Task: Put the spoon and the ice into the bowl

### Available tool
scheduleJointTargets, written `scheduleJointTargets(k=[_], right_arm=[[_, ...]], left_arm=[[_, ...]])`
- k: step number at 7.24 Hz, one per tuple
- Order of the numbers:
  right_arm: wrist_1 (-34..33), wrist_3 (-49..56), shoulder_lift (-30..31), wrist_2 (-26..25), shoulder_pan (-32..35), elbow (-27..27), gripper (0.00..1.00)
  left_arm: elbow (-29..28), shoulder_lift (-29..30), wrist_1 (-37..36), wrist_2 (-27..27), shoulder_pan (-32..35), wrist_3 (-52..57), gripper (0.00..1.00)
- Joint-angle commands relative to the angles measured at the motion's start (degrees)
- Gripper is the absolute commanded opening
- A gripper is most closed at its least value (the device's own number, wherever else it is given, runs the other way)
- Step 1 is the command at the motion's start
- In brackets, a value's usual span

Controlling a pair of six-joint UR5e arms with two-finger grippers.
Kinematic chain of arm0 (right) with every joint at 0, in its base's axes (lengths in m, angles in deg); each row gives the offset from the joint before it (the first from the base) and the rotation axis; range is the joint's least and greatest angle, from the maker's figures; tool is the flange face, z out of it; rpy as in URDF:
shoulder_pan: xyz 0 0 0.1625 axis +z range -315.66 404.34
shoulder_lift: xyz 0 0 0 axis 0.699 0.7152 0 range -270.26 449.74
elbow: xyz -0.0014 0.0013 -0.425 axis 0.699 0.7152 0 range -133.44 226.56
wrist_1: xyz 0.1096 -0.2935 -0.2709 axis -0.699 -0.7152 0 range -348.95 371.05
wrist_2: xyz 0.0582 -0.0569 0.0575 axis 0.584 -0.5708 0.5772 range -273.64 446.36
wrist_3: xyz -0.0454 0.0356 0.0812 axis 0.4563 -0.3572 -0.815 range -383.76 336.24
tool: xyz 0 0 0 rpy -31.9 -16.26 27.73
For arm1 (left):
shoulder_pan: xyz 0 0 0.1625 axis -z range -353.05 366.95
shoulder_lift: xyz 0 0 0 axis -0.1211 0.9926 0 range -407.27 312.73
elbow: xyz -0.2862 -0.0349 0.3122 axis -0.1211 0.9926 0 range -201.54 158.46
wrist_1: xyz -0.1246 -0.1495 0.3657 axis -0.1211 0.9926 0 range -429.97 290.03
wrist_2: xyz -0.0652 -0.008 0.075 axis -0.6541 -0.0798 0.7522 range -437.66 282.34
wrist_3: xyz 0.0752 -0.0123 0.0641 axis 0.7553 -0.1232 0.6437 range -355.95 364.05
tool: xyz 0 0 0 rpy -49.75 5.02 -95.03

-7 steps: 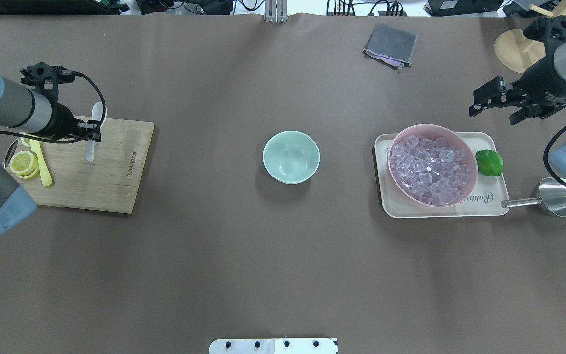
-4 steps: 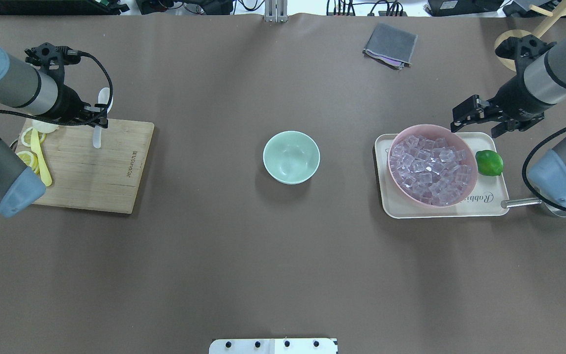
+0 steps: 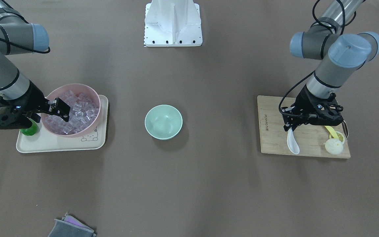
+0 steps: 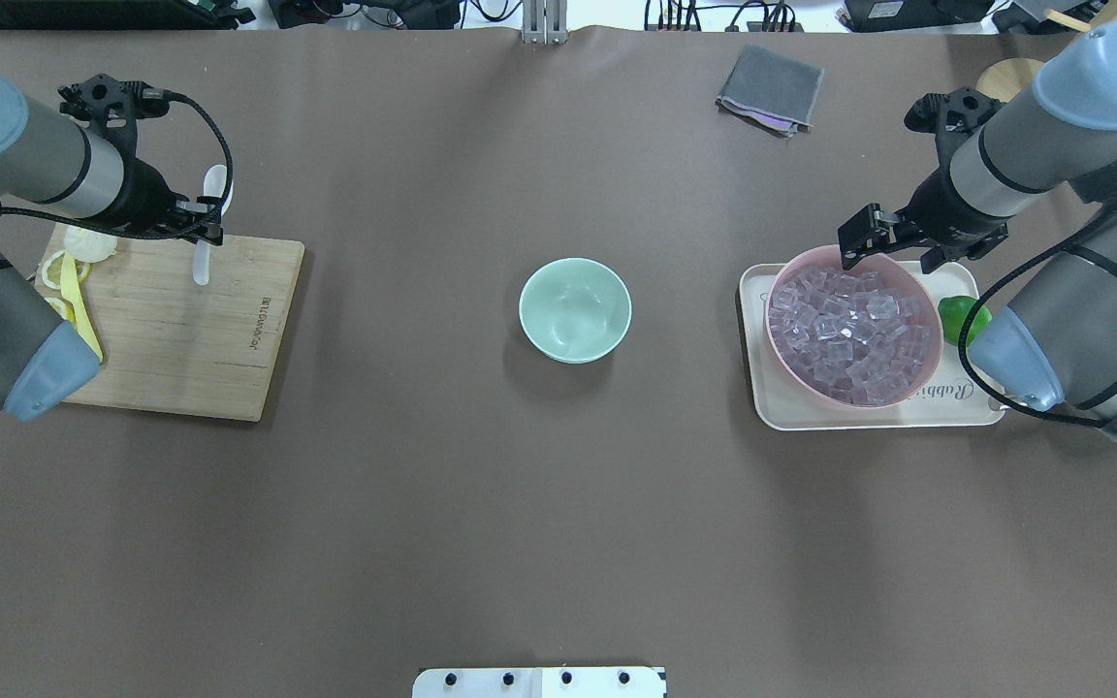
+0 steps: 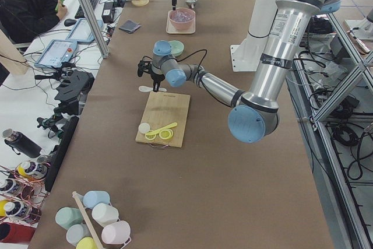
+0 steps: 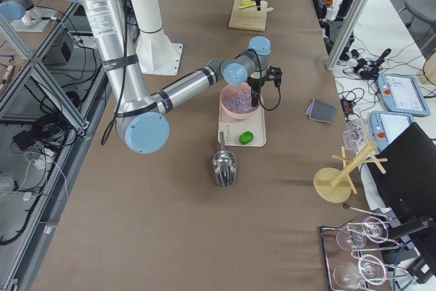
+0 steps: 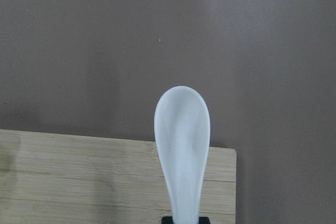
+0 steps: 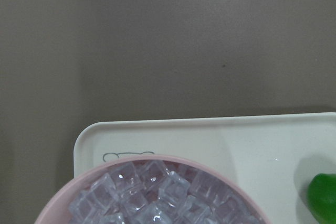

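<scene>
Has lifted the spoon [image 3: 293, 144] off the board [image 4: 180, 339], left of the bowl [image 4: 575, 318], pinched in the left fingers [image 4: 202, 233]. Has swung the spread right fingers [image 4: 864, 236] up to the ice [image 4: 849, 330], right of the bowl. Leaves 2 deliveries pending.

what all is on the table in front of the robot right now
bowl: one, mint green, empty, table centre
spoon: one, white, over the cutting board's far edge
ice: many cubes, clear, in the pink bowl
pink bowl: one, on the tray
tray: one, cream, robot's right
lime: one, green, on the tray
cutting board: one, wooden, robot's left
lemon pieces: a few, yellow, on the board
yellow utensil: one, on the board
cloth: one, grey, far side
steel scoop: one, beside the tray
left end effector: shut on the spoon
right end effector: open, over the pink bowl's far rim
</scene>
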Motion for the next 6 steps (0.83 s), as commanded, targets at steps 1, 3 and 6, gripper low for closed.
scheduleJointTargets(k=[1,3,6], right_arm=[[0.08,-0.08,-1.96,-0.81,-0.91,3.10,1.00],[0.26,-0.08,-2.06,-0.81,-1.70,3.46,1.00],[0.35,-2.45,-2.41,-0.89,-3.64,3.28,1.00]], left_arm=[[-0.01,0.77,-0.12,-0.09,0.02,-0.09,0.00],[-0.36,3.39,-0.12,-0.18,-0.24,-0.79,0.00],[-1.15,4.73,-0.12,0.00,-0.94,-1.05,0.00]])
